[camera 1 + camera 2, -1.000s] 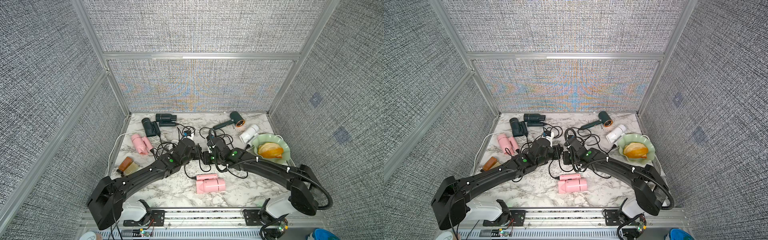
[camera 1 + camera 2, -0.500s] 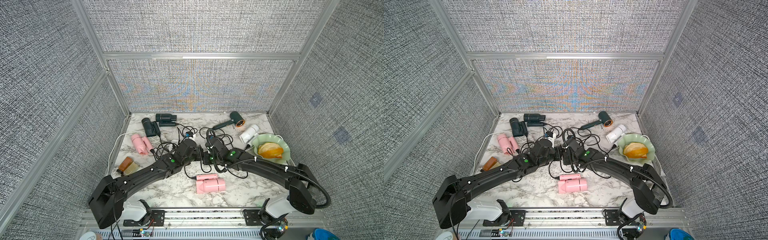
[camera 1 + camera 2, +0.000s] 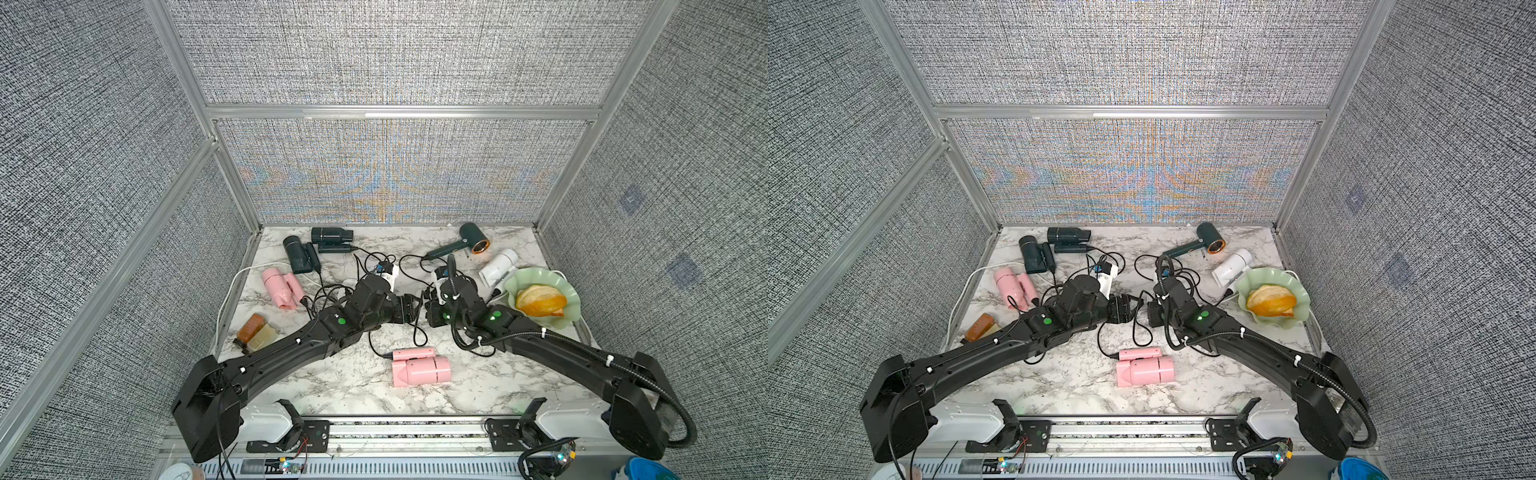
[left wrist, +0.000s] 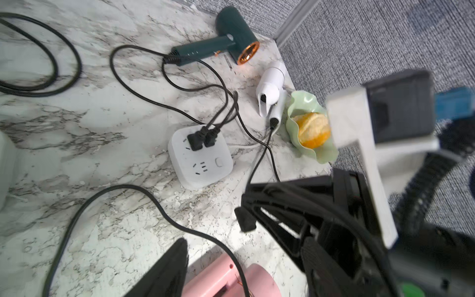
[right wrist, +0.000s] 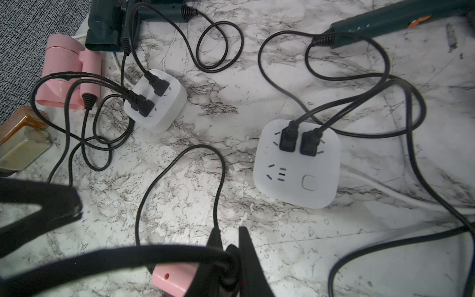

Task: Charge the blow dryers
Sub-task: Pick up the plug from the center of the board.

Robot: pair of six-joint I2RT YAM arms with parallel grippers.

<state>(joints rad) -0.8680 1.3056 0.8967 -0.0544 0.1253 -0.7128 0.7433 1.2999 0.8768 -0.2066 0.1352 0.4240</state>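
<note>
- Brown bottle (image 3: 253, 334) and the left pink dryer (image 3: 282, 289) lie far left. The two dark dryers (image 3: 299, 255) are behind them, at the far left of the worktop.
- Left power strip (image 5: 155, 99) looks full, with cords piled around it. If the left arm sweeps them, a plug could come out.
- Left jaws are wide open and empty, just beside the right jaws at mid worktop. The arms could knock together if either moves inward.
- The near pink dryer (image 3: 419, 370) lies at the near middle, unplugged. Its cord (image 5: 201, 146) loops loosely and could snag or drag the dryer.
- Right jaws are pinched on that cord's end, on what looks like the plug. I can't tell if the grip sits on the plug body, so the prongs may twist and miss.
- Right power strip (image 5: 290, 195) has one free socket (image 5: 276, 173). Nothing holds the strip, so a push could slide it or bump the two seated plugs (image 5: 288, 140).
- Green dryer (image 3: 471, 241) and white dryer (image 3: 498, 266) sit far right. The bowl (image 3: 513, 286) is near the right arm and could tip if a cord is pulled.
</note>
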